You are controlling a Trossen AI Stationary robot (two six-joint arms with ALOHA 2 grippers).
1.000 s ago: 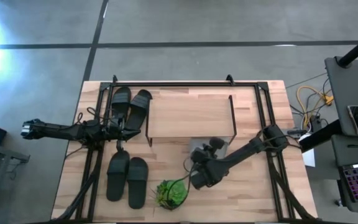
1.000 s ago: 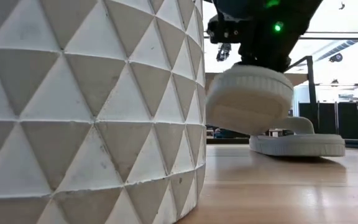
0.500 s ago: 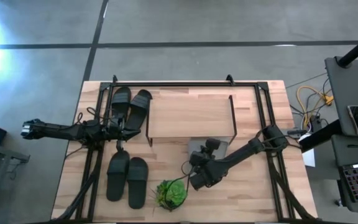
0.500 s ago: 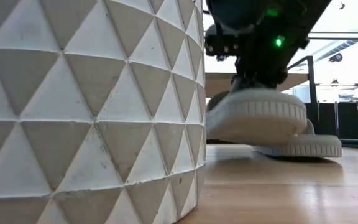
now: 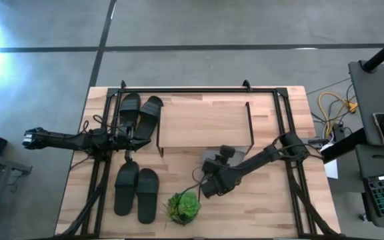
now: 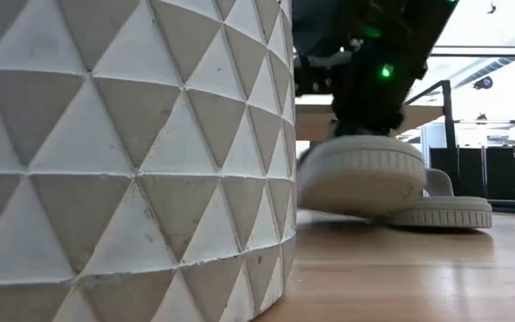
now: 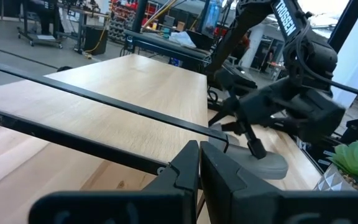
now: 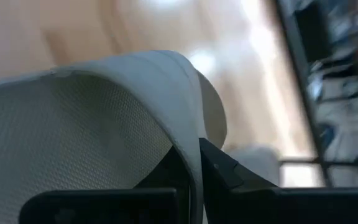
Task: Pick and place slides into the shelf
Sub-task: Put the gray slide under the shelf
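My right gripper (image 5: 207, 187) is shut on a pale grey slide (image 6: 360, 179), low over the table just beyond the plant pot. The second pale slide (image 6: 441, 212) lies sole-down on the table behind it, by the shelf's near edge (image 5: 209, 158). The shelf (image 5: 205, 123), a light plank on black wire, stands mid-table. One black pair (image 5: 139, 113) lies at the far left and another (image 5: 137, 193) at the near left. My left gripper (image 5: 129, 137) waits shut between the two black pairs. My right gripper pinches the edge of the pale slide's broad strap (image 8: 188, 134) between its two fingers, one finger under the strap and one outside. The fingers slant down from the table's right. The slide hangs about level; whether its sole touches the table, I cannot tell.
A white pot with a triangle pattern (image 6: 132, 152) holds a green plant (image 5: 184, 207) at the near edge, close beside the held slide. Black frame rails (image 5: 282, 113) run along the table's sides. Bare wood lies to the near right.
My right gripper has come down and rolled, shifting slightly toward the table's left with the pale slide. The slide was tipped with its sole facing the near edge and lifted; it now hangs lower and close to level. The second slide has stayed put.
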